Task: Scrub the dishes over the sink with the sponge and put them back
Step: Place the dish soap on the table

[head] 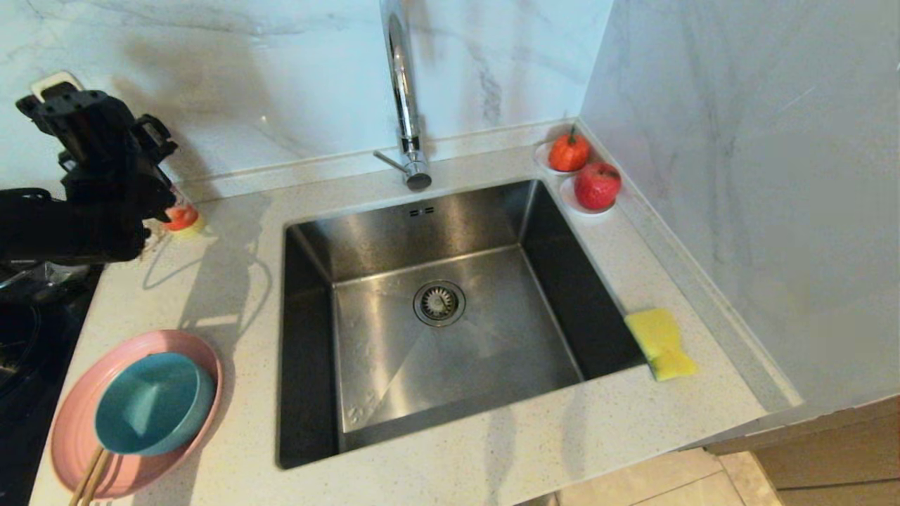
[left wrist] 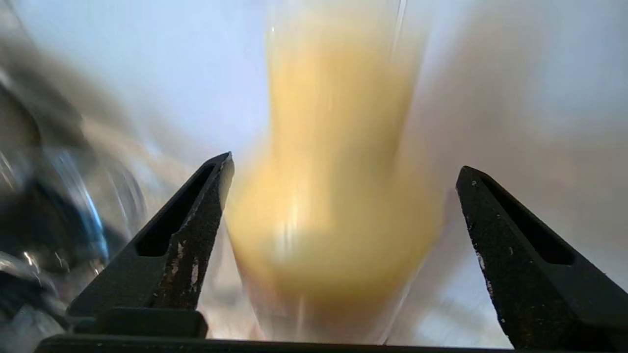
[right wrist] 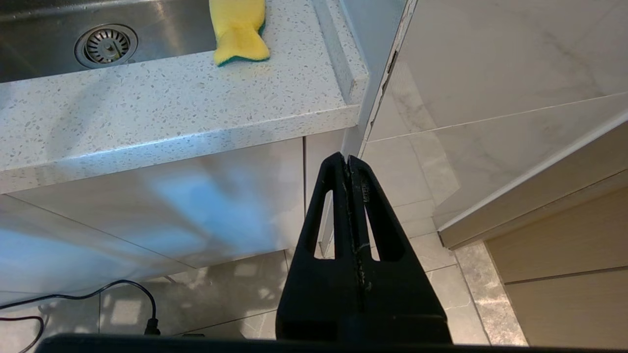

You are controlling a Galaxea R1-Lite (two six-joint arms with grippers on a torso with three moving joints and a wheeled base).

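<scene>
sponge [head: 661, 342] right of sink [head: 436, 309], left gripper [left wrist: 343, 169] (spread) well apart

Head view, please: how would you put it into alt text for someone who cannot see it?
A square stainless-steel sink sits empty in a speckled white counter under a tall chrome tap. A small teal-blue bowl rests on a wide pink plate at the near left, and a yellow sponge lies at the sink's right rim. The black left gripper hangs raised at the far left.

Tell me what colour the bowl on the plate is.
Teal-blue bowl; the head view shows it best.
</scene>
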